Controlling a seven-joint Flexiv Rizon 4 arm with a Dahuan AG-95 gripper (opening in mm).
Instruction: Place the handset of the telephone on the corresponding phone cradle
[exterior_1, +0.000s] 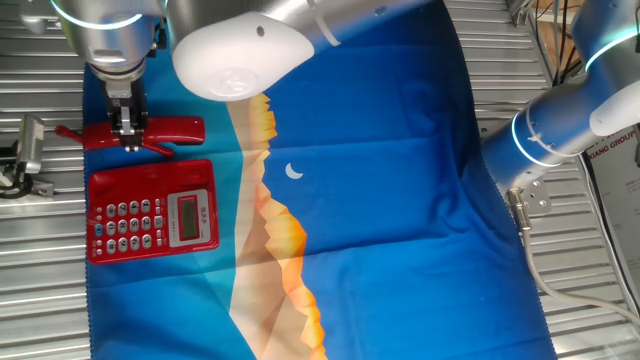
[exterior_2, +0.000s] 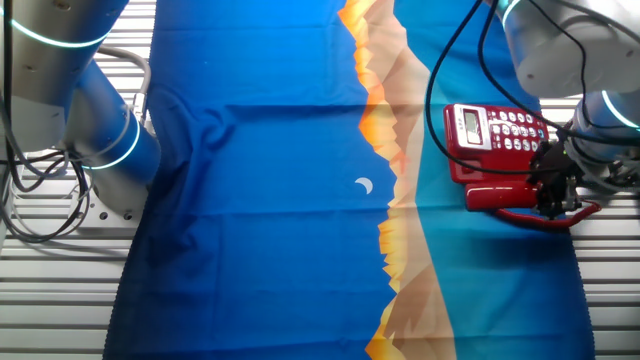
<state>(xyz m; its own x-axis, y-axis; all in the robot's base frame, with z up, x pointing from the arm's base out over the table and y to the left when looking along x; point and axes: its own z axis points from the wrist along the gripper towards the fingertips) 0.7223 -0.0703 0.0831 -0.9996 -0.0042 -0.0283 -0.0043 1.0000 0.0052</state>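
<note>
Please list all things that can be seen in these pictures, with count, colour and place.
handset: one, red, beside the base's top edge, not on the cradle, claw at it
base: one, red, grey buttons, on the cloth near its edge
cradle: one, red strip of the base, on the handset's side
cloth: one, blue with orange mountains and a moon, covering the table
table: one, ribbed metal
second arm: one, silver, far side
claw: one, dark, around the handset's middle

I see my silver arm (exterior_1: 110, 35) with glowing cyan joint rings, a white rounded shell, black cables, and a dark gripper (exterior_1: 128, 132).
</note>
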